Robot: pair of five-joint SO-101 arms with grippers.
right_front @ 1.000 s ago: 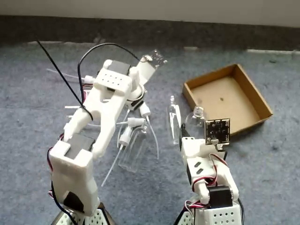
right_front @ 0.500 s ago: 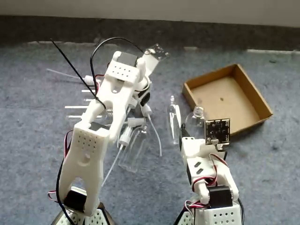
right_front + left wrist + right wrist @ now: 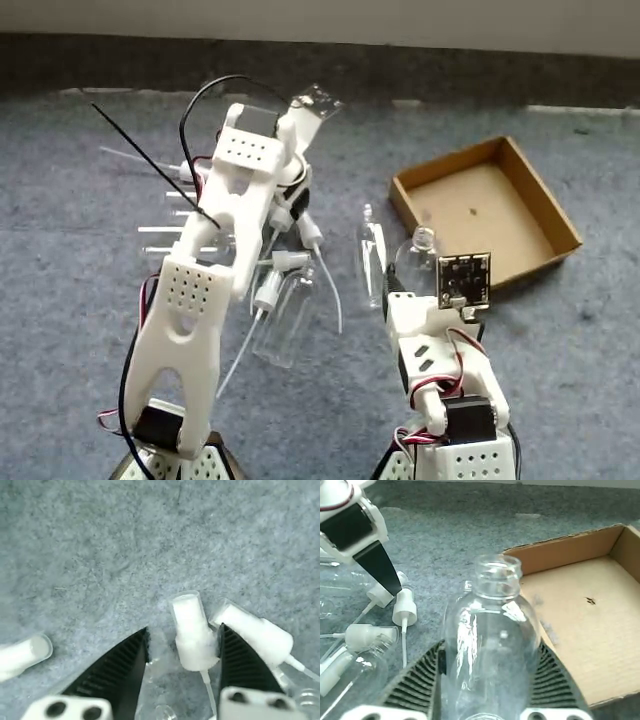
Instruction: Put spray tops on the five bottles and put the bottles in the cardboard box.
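The left gripper hangs low over the grey carpet with its jaws apart; one white spray top lies between them, close to one jaw, and a second spray top lies just beside it, outside the jaws. The right gripper is clamped on a clear bottle, held upright with its neck open; the cardboard box sits near, just behind it, and a second bottle lies on its side close by.
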